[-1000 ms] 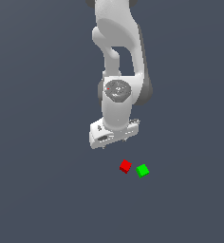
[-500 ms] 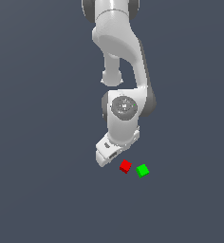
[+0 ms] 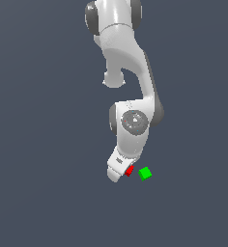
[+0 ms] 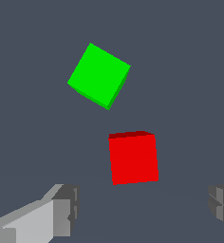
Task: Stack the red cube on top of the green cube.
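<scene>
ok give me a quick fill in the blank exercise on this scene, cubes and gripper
1. The cube partly hidden behind the gripper in the exterior view is ____.
2. The red cube and the green cube are ____ each other, not touching.
3. In the wrist view the gripper's fingers are spread ____ than the red cube.

Missing words: red; apart from; wider

Glossy white rounded arm [image 3: 128, 72], grey joint caps, grey-tipped jaws.

The scene is seen from well back and above in the exterior view, the whole arm [image 3: 130, 96] running down the frame's centre. The floor is faced closely by the wrist view. The red cube [image 3: 130, 170] [image 4: 133, 157] and green cube [image 3: 145, 173] [image 4: 98, 75] are shared by both views.
</scene>
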### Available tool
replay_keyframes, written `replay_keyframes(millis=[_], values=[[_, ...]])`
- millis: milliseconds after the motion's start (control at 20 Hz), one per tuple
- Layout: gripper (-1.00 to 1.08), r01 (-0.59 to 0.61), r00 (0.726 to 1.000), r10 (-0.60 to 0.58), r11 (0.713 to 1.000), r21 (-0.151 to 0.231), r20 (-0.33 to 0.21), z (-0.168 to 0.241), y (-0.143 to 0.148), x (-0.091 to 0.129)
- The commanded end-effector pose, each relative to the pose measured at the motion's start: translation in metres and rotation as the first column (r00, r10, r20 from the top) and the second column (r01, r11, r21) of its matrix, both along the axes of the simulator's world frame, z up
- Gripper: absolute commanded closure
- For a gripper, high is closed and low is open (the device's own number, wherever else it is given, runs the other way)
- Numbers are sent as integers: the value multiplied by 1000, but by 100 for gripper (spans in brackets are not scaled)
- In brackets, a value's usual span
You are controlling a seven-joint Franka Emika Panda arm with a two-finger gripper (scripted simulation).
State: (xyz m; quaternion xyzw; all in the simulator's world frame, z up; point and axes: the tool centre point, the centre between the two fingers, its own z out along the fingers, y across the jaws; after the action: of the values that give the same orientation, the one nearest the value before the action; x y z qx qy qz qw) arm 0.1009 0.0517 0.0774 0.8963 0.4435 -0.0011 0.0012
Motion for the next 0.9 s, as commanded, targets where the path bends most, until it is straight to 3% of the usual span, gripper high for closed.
replay_keyframes(millis=[0,550,850], values=[[-92,-41,999,41,999,1,1,-3,5,4],[-92,-88,996,88,996,3,1,-9,11,7],[-92,-91,996,91,996,3,1,-34,11,6]])
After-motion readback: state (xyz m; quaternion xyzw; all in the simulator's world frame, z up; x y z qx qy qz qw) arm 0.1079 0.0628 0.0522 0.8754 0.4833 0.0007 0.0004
